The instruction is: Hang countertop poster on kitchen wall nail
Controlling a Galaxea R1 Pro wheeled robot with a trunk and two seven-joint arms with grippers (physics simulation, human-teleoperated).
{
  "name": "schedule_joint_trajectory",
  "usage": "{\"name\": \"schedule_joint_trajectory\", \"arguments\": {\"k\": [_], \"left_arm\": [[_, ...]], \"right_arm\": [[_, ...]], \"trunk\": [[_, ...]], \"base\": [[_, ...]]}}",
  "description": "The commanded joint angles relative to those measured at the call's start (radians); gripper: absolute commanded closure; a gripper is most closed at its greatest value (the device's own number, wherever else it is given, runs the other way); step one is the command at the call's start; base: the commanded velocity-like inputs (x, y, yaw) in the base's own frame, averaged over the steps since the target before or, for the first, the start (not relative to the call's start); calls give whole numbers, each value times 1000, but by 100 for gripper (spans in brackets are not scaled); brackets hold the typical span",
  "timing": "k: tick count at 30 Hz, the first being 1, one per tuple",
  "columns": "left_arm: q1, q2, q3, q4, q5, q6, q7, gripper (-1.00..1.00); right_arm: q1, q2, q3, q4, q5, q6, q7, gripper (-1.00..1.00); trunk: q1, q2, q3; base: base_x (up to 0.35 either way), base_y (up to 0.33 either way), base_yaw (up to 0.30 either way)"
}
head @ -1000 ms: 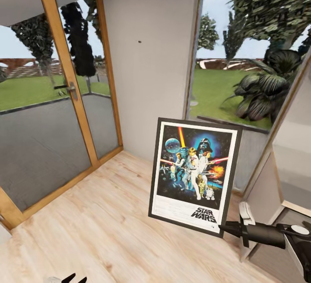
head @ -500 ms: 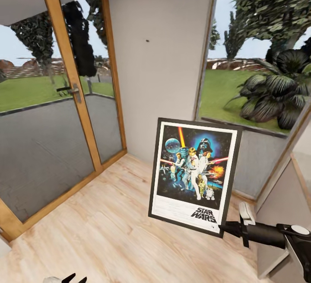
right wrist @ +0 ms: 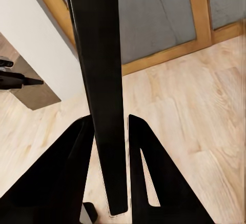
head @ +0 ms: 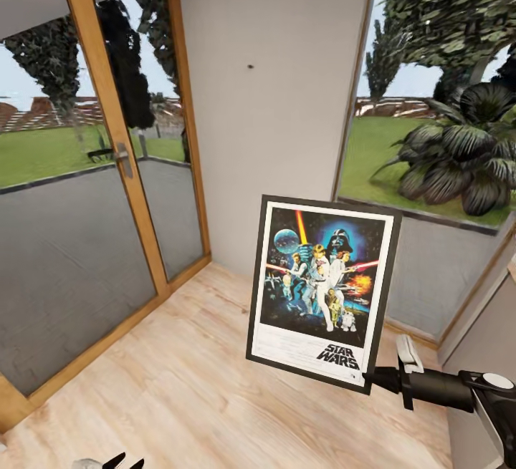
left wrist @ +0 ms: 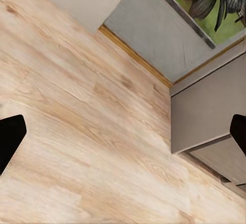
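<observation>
- Head view: the poster is held upright above the wooden floor, to the right of centre, gripped at its lower right corner by the right gripper. On the pale grey wall panel beyond it, a small dark wall nail is seen well above the poster's top edge and a little to its left. A glazed door with a wooden frame stands to the left of the panel, and a window onto a garden to its right. The tips of the left gripper are just visible at the near left edge.
- Left wrist view: the two dark fingertips of the left gripper are set wide apart with nothing between them; floor and a grey cabinet lie beyond.
- Right wrist view: the poster's thin black frame edge is seen clamped between the right gripper's two dark fingers, which are closed narrowly on it.
- Step in hand, as judged: the pick-up is done and the poster is being carried towards the wall; hanging is not yet done.
- Next move, as judged: the wall must be approached more closely, and the poster raised and shifted left until its top sits at the nail.
</observation>
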Motion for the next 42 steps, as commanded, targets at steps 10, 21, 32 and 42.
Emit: {"name": "schedule_joint_trajectory", "arguments": {"k": [10, 21, 32, 42], "left_arm": [[0, -14, -19, -34, 8, -3, 158, -100], [0, -22, -8, -127, 7, 124, 215, -100], [0, -16, -5, -124, 8, 129, 215, -100], [-1, -7, -6, -124, 8, 133, 216, -100]], "right_arm": [[-1, 0, -1, -1, 0, 12, 5, 100], [-1, 0, -1, -1, 0, 14, 5, 100], [-1, 0, 0, -1, 0, 14, 5, 100], [-1, 7, 0, 0, 0, 11, 5, 100]], "trunk": [[1, -2, 5], [1, -2, 13], [1, -2, 17], [1, -2, 17]], "base": [[281, 164, -227], [41, 18, -240], [163, 183, -127], [186, 286, -4]]}}
